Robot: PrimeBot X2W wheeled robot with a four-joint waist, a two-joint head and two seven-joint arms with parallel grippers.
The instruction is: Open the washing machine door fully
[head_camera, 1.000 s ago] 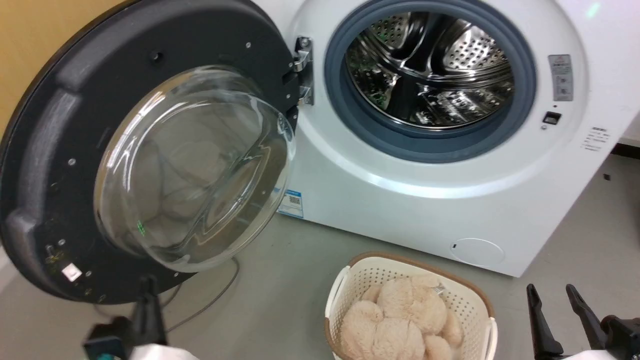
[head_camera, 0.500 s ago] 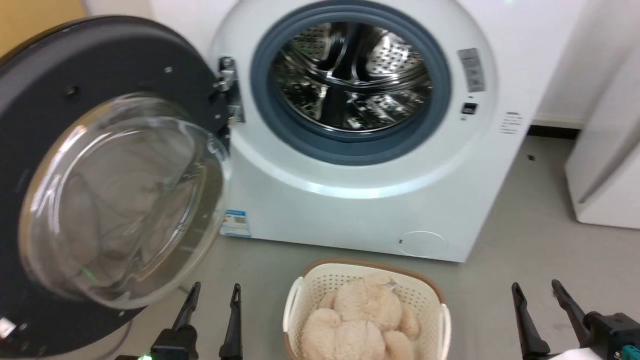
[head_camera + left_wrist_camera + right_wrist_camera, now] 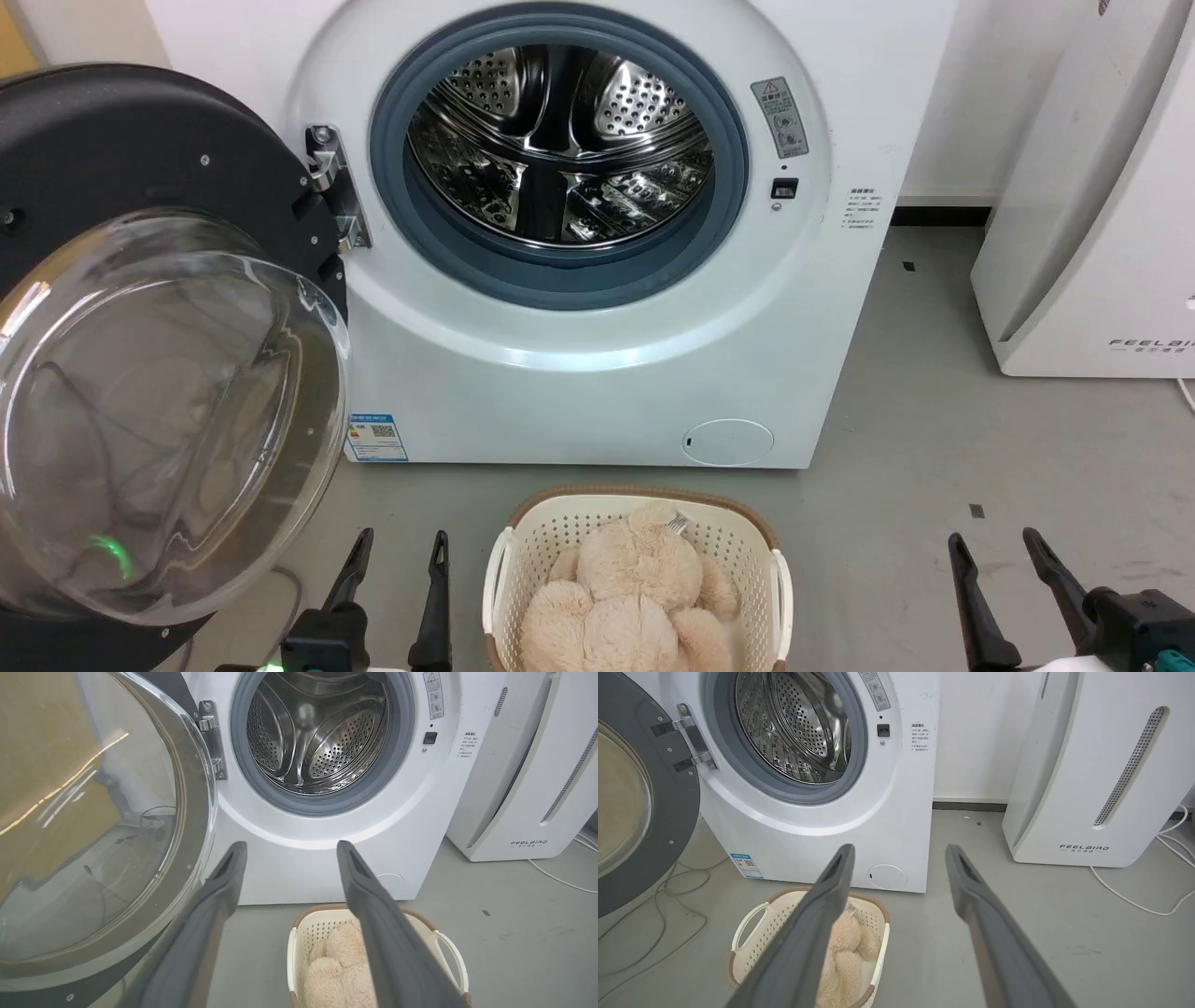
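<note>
Both spread — left end effector [image 3: 402, 534], right end effector [image 3: 991, 535] (empty) | grey floor [image 3: 934, 439] | white wall [image 3: 971, 742]

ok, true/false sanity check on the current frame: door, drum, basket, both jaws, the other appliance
1. The washing machine door stands open, hinged at the left of the opening in the head view. True.
2. The drum holds laundry. False: its perforated steel inside looks bare.
3. A basket with a beige plush toy sits on the floor before the washing machine. True.
4. The left gripper is shut on the door's rim. False: its jaws stand apart with nothing between them.
5. The right gripper has its jaws apart and empty. True.
6. The FEELBIRD appliance stands left of the machine. False: it stands to its right in the head view.
</note>
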